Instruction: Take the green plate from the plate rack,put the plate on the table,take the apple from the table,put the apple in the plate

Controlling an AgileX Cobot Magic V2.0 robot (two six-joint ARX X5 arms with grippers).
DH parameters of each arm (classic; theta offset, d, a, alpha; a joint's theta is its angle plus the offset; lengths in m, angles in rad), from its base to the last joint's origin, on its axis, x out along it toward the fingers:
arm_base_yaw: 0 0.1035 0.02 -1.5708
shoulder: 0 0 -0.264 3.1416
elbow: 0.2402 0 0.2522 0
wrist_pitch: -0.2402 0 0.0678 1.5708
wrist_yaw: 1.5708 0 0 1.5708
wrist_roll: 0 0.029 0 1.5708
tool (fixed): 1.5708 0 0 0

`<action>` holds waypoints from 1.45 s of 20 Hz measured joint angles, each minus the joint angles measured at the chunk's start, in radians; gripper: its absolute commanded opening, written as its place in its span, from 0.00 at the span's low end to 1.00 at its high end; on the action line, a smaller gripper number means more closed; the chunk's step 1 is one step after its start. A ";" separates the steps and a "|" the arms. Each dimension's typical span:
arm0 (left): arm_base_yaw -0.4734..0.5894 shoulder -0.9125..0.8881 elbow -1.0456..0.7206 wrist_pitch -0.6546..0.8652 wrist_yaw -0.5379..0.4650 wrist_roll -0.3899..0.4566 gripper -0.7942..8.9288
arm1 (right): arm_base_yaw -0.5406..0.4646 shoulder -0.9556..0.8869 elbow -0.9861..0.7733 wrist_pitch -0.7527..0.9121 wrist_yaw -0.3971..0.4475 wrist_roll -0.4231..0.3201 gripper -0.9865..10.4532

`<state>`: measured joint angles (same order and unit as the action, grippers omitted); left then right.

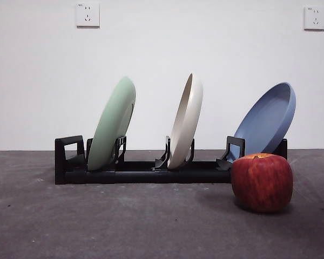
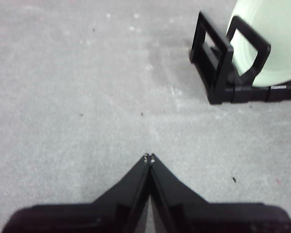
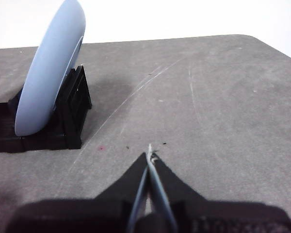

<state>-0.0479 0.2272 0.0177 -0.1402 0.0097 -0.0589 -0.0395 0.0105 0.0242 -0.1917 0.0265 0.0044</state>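
A black rack (image 1: 151, 171) lies across a dark grey table (image 1: 97, 226), holding three plates on edge. The green plate (image 1: 112, 125) stands in the slot nearest the rack's looped end, leaning away from that loop. A cream plate (image 1: 186, 121) sits mid-rack, and a blue plate (image 1: 267, 120) leans at the far end. The apple (image 1: 262, 182) rests on the table just in front of the blue plate's end.

Both arms wait clear of everything. The left gripper (image 2: 149, 158) hovers over bare table near the looped end, jaws pressed together and empty. The right gripper (image 3: 150, 156) hovers beyond the blue plate, likewise clenched on nothing.

The green plate looks rigid, smooth and probably light; its exposed upper rim is the likely place to pinch. The apple looks firm and round, so it could roll.
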 measured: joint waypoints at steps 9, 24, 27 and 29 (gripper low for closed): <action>0.000 0.005 0.014 0.006 0.114 -0.130 0.08 | 0.000 0.000 0.005 -0.002 -0.057 0.293 0.08; 0.000 0.520 1.041 -0.395 0.580 -0.189 0.08 | 0.000 0.479 0.828 -0.040 -0.457 0.348 0.09; 0.000 0.613 1.213 -0.499 0.668 -0.168 0.08 | 0.000 0.597 0.987 -0.128 -0.586 0.348 0.09; 0.000 0.671 1.313 -0.575 0.717 -0.140 0.08 | 0.000 0.671 1.086 -0.206 -0.661 0.338 0.09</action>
<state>-0.0479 0.8986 1.3308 -0.7155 0.7265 -0.1989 -0.0395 0.6811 1.1103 -0.3977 -0.6342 0.3424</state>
